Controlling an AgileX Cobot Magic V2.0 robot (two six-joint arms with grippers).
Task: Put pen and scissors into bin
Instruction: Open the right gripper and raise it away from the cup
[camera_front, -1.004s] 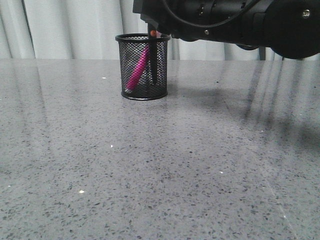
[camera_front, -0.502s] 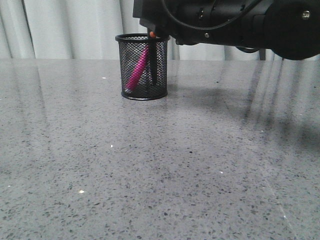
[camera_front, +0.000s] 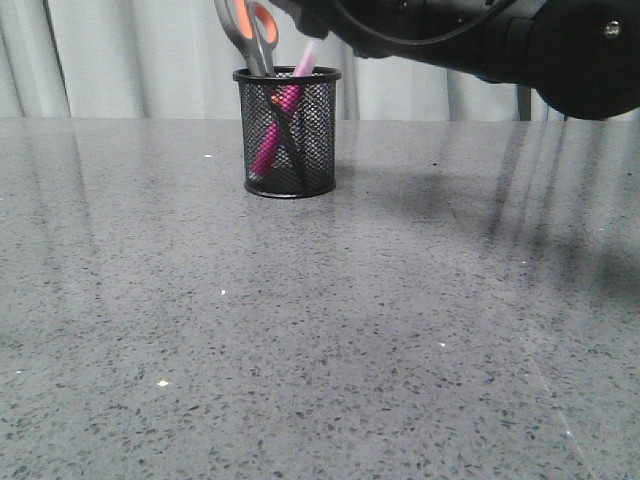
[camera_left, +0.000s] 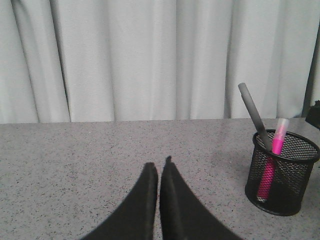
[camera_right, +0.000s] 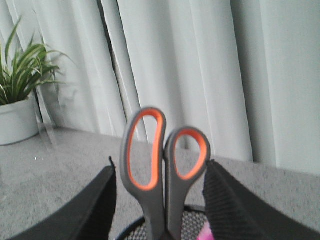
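The black mesh bin (camera_front: 290, 132) stands at the back of the table. The magenta pen (camera_front: 277, 120) leans inside it, its pale cap above the rim. The scissors (camera_front: 250, 32) stand blades down in the bin, their grey and orange handles leaning left above the rim. My right gripper (camera_right: 160, 164) is open just above the bin, a finger on either side of the scissors handles (camera_right: 162, 160). My left gripper (camera_left: 159, 167) is shut and empty, high over the table beside the bin (camera_left: 282, 172), where the pen (camera_left: 274, 160) and scissors (camera_left: 252, 115) show.
The right arm (camera_front: 470, 40) reaches across the top of the front view. White curtains hang behind the table. A potted plant (camera_right: 20, 100) stands at the table's far side in the right wrist view. The bin rim (camera_right: 135, 227) shows below the fingers.
My right gripper has lifted off the bin and opened. The scissors stay in the bin, handles now tilted left above the rim. The pen still leans right.
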